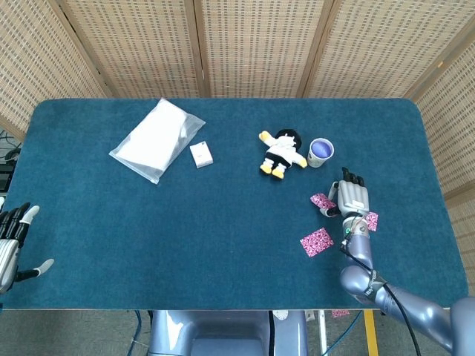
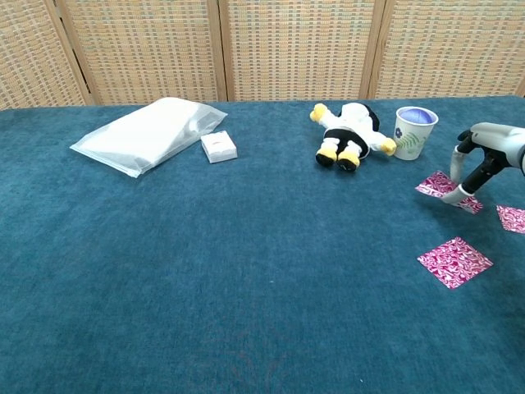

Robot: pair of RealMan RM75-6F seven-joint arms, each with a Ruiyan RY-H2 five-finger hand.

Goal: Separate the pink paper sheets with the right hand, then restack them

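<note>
Three pink patterned paper sheets lie apart at the table's right side. My right hand (image 1: 353, 198) (image 2: 481, 158) pinches one pink sheet (image 1: 321, 201) (image 2: 435, 185) by its edge, and the sheet hangs slightly above the cloth. A second pink sheet (image 1: 317, 242) (image 2: 454, 262) lies flat nearer the front edge. The third pink sheet (image 1: 371, 220) (image 2: 513, 218) lies to the right, partly hidden behind my right hand in the head view. My left hand (image 1: 10, 243) rests open at the table's front left corner, holding nothing.
A paper cup (image 1: 320, 152) (image 2: 414, 131) and a plush doll (image 1: 281, 153) (image 2: 348, 134) stand just beyond the sheets. A clear plastic bag (image 1: 157, 139) (image 2: 151, 131) and a small white box (image 1: 200, 154) (image 2: 219, 146) lie at the back left.
</note>
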